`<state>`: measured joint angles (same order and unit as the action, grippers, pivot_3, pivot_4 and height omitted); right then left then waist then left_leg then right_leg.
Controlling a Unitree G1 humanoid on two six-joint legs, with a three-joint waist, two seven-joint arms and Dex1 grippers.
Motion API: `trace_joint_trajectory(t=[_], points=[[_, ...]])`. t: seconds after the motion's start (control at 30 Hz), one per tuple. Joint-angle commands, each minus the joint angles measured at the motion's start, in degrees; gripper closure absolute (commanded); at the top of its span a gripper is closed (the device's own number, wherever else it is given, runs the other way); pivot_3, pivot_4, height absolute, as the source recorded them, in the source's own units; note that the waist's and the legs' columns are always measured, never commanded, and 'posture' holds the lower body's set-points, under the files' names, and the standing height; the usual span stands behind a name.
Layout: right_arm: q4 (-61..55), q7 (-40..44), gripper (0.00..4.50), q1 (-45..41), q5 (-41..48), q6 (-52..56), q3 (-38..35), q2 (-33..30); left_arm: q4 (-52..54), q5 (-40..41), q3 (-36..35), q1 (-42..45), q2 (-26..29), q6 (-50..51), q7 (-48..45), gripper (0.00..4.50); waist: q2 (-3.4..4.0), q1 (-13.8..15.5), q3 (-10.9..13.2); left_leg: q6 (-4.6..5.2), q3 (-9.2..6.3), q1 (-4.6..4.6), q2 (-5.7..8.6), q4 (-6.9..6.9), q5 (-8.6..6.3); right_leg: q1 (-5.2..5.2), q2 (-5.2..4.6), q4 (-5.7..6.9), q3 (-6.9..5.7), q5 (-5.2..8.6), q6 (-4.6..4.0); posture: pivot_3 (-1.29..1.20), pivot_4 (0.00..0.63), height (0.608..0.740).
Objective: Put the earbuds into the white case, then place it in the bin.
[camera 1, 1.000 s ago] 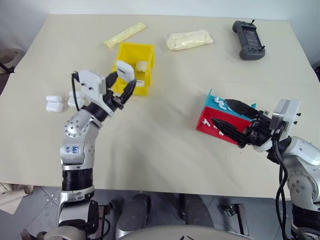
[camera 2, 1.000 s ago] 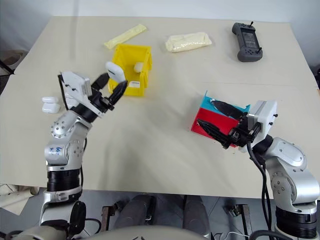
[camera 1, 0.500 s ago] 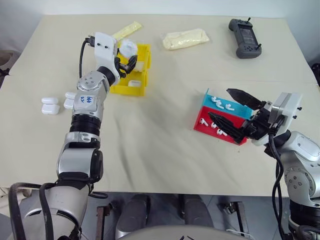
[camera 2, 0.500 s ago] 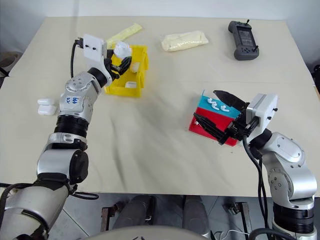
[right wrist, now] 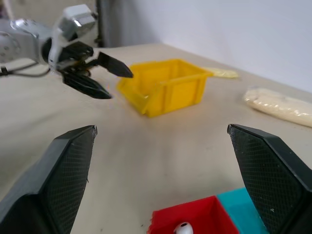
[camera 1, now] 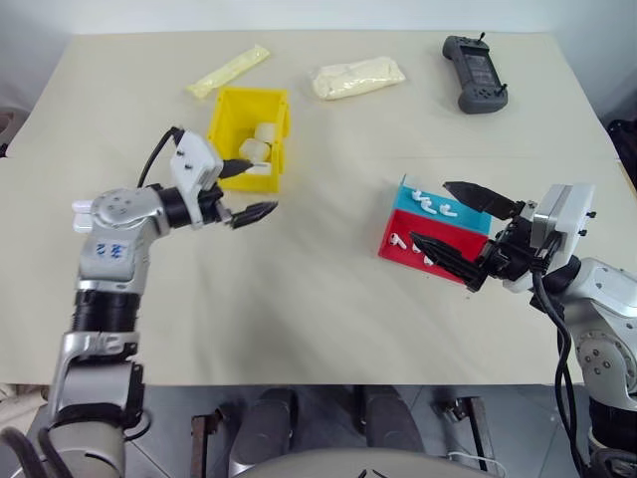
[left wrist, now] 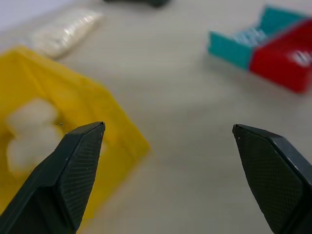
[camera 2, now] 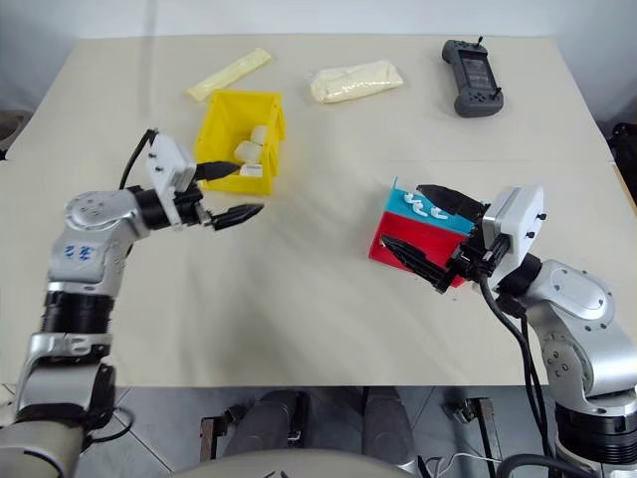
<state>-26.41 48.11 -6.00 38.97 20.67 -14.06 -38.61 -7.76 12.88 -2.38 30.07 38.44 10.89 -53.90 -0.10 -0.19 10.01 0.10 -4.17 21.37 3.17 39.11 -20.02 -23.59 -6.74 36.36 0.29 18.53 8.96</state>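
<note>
Looking down over the table (camera 1: 328,299), I see my left pincer (camera 1: 247,189) spread wide and empty, just in front of the bin (camera 1: 231,112) in the upper left of the frame. Two white cases (camera 1: 257,149) lie inside the bin. My right pincer (camera 1: 463,231) is also wide, holding nothing, over the red-and-teal tray (camera 1: 403,236) at right of centre, where loose earbuds (camera 1: 430,203) lie. At the frame's top sit two pale bags (camera 1: 356,77) and a black controller (camera 1: 474,74).
</note>
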Motion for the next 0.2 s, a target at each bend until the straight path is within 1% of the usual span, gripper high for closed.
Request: trace_joint_trajectory(t=[0.03,0.1,0.2], points=[[1.6,3.5,0.00,-0.1,0.3,-0.7,-0.8,-1.7,6.7,3.1,-4.2,-5.7,2.3,-0.4,-1.6,0.04,0.00,0.2,0.0,0.03,0.00,0.00,0.01,0.00,-0.01,0.00,-0.02,0.00,0.01,0.00,0.00,0.00,0.150,0.740],[3.3,4.9,0.00,0.2,-1.1,-1.7,-0.2,-2.3,8.6,4.3,-5.9,-9.7,2.9,-2.9,-2.6,0.04,0.00,0.6,0.0,0.08,-0.03,-0.01,0.03,0.01,-0.04,0.04,-0.06,-0.01,0.01,0.00,0.00,0.00,0.150,0.740],[4.8,6.2,0.00,0.4,-2.0,-2.6,-0.3,-2.3,10.7,4.7,-6.5,-13.1,3.4,-3.9,-3.3,0.04,0.00,1.0,0.0,0.08,-0.05,0.00,0.04,0.02,-0.05,0.09,-0.09,-0.13,-0.01,0.00,0.00,0.00,0.150,0.740]])
